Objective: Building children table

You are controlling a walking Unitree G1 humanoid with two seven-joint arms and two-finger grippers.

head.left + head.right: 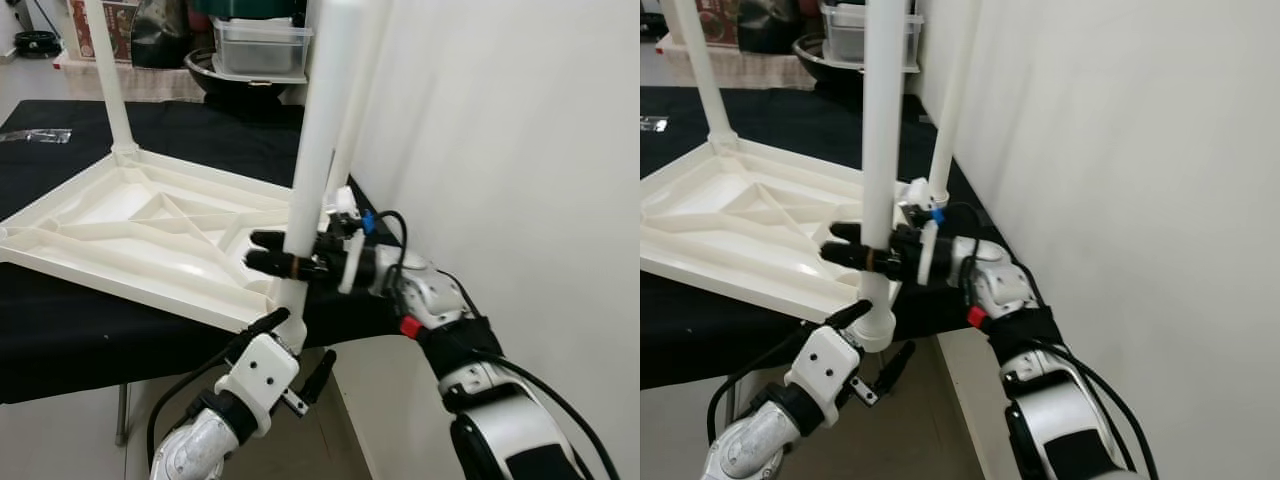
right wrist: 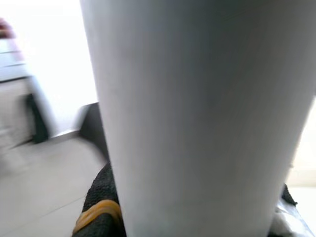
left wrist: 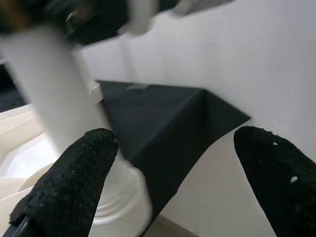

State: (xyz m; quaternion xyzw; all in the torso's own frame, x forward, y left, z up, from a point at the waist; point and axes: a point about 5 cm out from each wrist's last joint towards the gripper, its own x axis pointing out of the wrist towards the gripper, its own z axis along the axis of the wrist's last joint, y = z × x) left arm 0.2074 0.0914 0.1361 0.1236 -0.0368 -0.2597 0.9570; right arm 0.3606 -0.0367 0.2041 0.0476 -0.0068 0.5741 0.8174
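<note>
White plastic table leg (image 1: 322, 140) stands upright in the corner socket of the upturned tabletop (image 1: 130, 235), clenched by the right hand (image 1: 285, 253). Just below, the left hand (image 1: 297, 352) hangs released beside the socket. Beyond, two more legs stand fitted; black-draped surface (image 1: 70, 335) underneath.

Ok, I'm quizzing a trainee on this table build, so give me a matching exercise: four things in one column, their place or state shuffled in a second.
Things:
1. right gripper
2. left gripper
3. white tabletop
4. black cloth

States:
A. lies upside down, ribs showing
B. clamped around the near leg
C. covers the workbench
D. open, by the leg's base

Pairs: 1-B, 2-D, 3-A, 4-C
</note>
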